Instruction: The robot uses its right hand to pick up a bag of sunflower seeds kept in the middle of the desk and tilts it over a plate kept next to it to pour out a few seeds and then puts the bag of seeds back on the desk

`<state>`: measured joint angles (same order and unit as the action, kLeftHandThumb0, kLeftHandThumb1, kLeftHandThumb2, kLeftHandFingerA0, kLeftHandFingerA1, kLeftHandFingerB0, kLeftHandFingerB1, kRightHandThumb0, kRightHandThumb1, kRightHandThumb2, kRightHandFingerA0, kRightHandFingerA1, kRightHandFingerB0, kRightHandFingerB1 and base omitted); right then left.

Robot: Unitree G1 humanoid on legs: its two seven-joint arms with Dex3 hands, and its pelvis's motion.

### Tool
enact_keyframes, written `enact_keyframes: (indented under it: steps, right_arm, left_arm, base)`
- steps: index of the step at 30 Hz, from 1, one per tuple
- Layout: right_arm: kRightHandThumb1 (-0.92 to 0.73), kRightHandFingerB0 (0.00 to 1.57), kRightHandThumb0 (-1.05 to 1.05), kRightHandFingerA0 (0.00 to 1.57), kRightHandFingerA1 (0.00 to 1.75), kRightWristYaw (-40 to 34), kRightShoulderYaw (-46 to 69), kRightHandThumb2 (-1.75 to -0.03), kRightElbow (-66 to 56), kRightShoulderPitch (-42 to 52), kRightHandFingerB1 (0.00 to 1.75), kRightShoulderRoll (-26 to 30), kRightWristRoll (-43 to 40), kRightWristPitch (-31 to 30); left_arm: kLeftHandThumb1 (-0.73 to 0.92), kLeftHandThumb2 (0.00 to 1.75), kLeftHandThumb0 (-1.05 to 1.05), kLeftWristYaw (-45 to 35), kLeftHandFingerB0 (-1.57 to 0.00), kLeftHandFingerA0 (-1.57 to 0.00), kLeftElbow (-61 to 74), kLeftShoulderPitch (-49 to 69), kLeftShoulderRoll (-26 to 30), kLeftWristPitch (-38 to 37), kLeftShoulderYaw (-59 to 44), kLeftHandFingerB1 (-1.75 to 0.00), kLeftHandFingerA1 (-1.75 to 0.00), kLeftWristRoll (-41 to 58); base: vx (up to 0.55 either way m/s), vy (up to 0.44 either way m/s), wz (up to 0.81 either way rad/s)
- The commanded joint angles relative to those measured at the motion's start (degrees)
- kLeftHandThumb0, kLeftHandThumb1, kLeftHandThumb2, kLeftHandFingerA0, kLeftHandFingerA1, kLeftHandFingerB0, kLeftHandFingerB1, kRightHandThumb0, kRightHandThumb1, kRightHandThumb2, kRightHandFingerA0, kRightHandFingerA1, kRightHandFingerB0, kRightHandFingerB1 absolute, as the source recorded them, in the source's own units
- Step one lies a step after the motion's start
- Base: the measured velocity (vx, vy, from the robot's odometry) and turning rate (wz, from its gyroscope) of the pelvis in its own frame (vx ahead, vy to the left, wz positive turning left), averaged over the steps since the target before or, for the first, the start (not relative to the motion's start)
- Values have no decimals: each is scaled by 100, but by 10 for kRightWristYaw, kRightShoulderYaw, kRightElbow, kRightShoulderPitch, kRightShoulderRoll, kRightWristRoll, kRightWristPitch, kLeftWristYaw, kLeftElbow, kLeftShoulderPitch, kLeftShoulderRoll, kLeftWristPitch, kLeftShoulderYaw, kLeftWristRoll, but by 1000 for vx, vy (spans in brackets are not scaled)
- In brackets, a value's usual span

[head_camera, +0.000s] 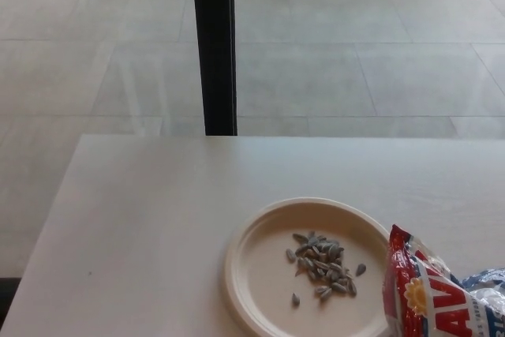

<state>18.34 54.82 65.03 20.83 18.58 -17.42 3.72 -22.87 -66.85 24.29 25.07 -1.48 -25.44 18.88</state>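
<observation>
Seed bag (432, 296) touching plate (260, 226), seeds (322, 264) piled, black post (214, 45) behind desk (150, 211)

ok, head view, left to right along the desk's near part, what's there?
Bare desk → plate → pile of seeds on the plate → seed bag at the plate's right rim. Neither hand shows.
</observation>
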Motion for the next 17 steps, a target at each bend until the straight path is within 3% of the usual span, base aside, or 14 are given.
enact_keyframes:
  steps: [1,2,3,4,7,8,9,10,11,14,15,17]
  right_arm:
    - [-68,0,-44,0,10,17,-29,-60,-14,6,25,-1,-22,44]
    - [-66,2,-45,0,15,5,-39,-60,-14,6,25,-3,-16,53]
    - [-67,1,-45,0,12,-1,-43,-60,-14,10,25,-2,-16,58]
    - [-67,2,-44,0,12,5,-45,-60,-13,10,25,-1,-24,55]
    - [-66,4,-44,0,14,6,-46,-60,-23,17,25,-3,-39,56]
    - [-67,2,-44,0,12,8,-48,-60,-24,13,25,-7,-41,61]
    - [-67,2,-44,0,12,7,-52,-60,-23,11,25,-7,-41,62]
    - [-67,1,-45,0,9,16,-51,-60,-13,9,25,-7,-44,71]
    - [-66,1,-47,0,9,15,-53,-60,-12,16,27,-6,-45,69]
    - [-68,0,-49,0,7,19,-69,-60,-22,18,26,-7,-42,65]
    - [-68,0,-49,0,9,21,-74,-60,-26,19,25,-8,-44,66]
    - [-69,0,-49,0,14,16,-85,-60,-37,18,25,-12,-42,64]
  left_arm:
    - [73,88,-57,5,-4,-23,-12,-9,21,-8,2,-49,-67,-15]
    - [69,120,-32,5,-11,-19,-17,-13,20,-7,-3,-58,-63,-10]
    - [68,120,-33,4,-12,-22,-17,-19,20,-5,-1,-58,-64,-13]
    - [70,95,-58,0,-3,-22,-17,-20,20,-6,-2,-51,-67,-12]
    - [73,90,-60,-9,-5,-27,-20,-26,18,-9,-3,-51,-70,-12]
    - [74,91,-59,-15,-5,-17,-22,-21,20,-15,-4,-50,-64,-12]
    - [60,108,-55,-18,-1,-14,-21,-17,23,-30,7,-52,-62,-24]
    - [60,108,-55,-18,-1,-13,-22,-19,25,-21,4,-52,-61,-20]
    - [76,89,-62,-16,-4,-19,-26,-22,24,-15,0,-50,-66,-15]
    - [67,101,-63,-12,-3,-11,-27,-11,26,-33,6,-47,-60,-24]
    - [81,74,-59,-12,-1,-10,-30,-13,26,-32,6,-36,-59,-24]
    - [81,74,-59,-14,-1,-9,-31,-14,29,-29,5,-35,-59,-23]
  base:
    - [0,0,0]
    - [0,0,0]
    - [0,0,0]
    - [0,0,0]
    - [0,0,0]
    - [0,0,0]
    - [0,0,0]
    - [0,0,0]
    - [0,0,0]
    - [0,0,0]
    - [0,0,0]
    - [0,0,0]
